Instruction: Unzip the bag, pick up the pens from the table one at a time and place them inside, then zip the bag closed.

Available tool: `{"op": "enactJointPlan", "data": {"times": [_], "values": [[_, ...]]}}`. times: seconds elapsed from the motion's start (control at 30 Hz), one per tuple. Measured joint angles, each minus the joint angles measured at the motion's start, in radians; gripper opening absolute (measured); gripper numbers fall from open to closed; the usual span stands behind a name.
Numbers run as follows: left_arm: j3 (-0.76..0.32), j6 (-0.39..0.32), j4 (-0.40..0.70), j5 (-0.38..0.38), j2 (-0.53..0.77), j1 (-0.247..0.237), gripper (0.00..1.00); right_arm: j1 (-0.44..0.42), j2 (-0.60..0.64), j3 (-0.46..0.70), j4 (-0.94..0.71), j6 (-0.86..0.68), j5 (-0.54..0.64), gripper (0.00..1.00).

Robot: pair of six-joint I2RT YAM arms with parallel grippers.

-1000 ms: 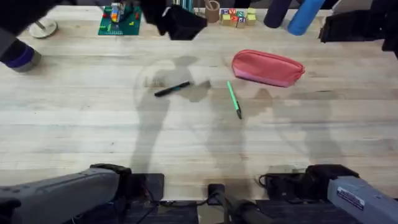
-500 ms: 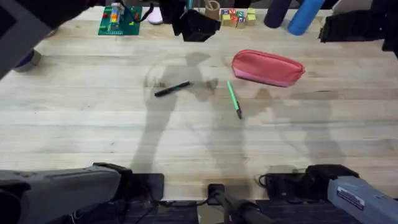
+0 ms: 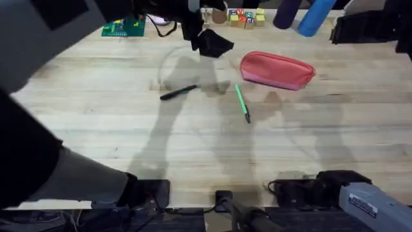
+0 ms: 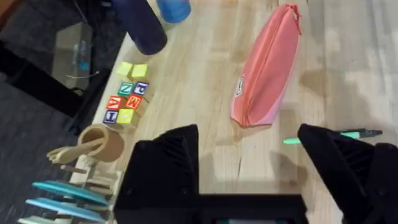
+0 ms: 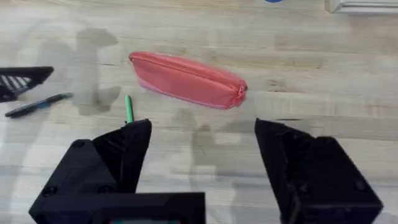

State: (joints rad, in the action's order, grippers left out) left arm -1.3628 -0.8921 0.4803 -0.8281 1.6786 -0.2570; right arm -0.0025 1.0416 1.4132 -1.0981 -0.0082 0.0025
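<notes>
A: In the overhead view, where do the task's things lie?

B: The bag (image 3: 277,69) lies zipped on the tabletop (image 3: 96,129), right of centre toward the far edge. The green pen (image 3: 242,103) lies just in front of it, apart from it, and the black pen (image 3: 179,92) is farther left. The left claw (image 3: 209,40) hangs over the far middle, left of the bag; whether its fingers are apart cannot be told from above.

A: What differs from half a second before?

B: The left arm now looms large and dark across the left side, and its claw has moved right and nearer the bag. Bag and pens lie where they did.

A: And the left wrist view?

B: Its own claw (image 4: 249,155) stands wide apart, holding nothing. Beyond it are the bag (image 4: 264,68), with a small label too tiny to read, and the green pen (image 4: 323,135). Lettered blocks (image 4: 126,93) sit near the edge; an M and an N can be made out.

A: The right wrist view?

B: The right claw (image 5: 202,149) is also spread and empty, high over the tabletop. The bag (image 5: 186,79) lies ahead, the green pen (image 5: 129,107) peeks past one finger, and the black pen (image 5: 37,104) lies off to the side.
</notes>
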Motion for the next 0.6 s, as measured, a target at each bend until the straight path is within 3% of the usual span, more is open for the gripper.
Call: {"op": "enactJointPlan", "data": {"times": [0.6], "values": [[0.0,0.0,-0.146,-0.021,0.149,-0.093,0.993,0.0,0.0,0.0,0.0,0.0,0.0,0.996]]}}
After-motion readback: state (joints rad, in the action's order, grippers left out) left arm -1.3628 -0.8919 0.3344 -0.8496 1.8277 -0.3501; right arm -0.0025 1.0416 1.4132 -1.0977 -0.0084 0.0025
